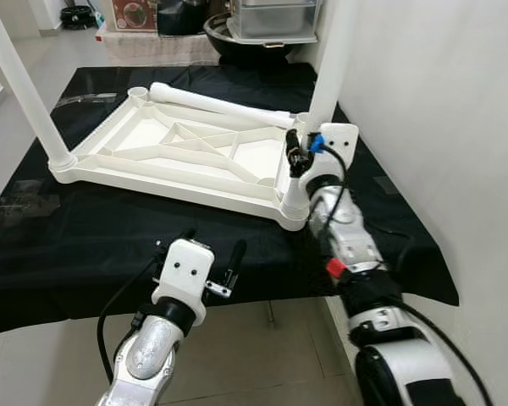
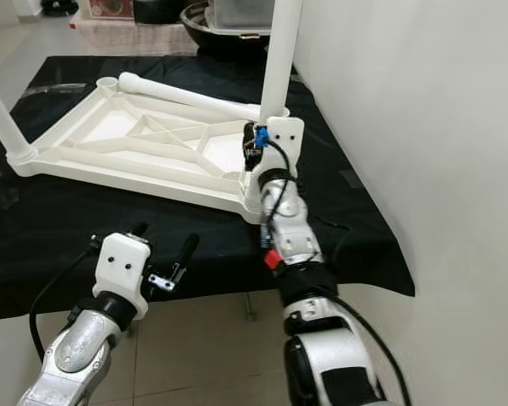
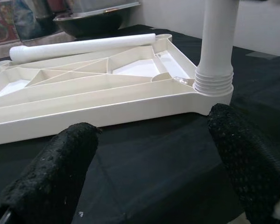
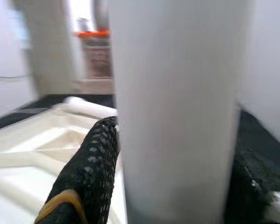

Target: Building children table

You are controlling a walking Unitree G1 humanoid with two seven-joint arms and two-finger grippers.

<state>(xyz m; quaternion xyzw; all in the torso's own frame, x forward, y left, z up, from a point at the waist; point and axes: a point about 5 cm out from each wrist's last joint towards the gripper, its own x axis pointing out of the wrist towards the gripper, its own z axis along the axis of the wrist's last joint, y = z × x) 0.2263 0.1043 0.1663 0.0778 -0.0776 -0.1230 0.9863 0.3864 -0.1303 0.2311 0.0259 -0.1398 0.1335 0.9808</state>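
White leg (image 4: 177,107) in right pincer (image 1: 298,149), left pincer (image 1: 210,254) spread

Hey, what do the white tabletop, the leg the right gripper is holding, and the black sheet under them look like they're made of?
Tabletop: likely moulded plastic, matte white, with ribs cast into its underside.
Leg in the right gripper: same smooth white plastic, probably a hollow tube.
Black sheet: looks like thin cloth; it drapes over the edge.

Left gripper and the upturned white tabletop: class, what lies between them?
Only bare black cloth lies between the left gripper and the tabletop, seen plainly in the left wrist view between its open fingers.
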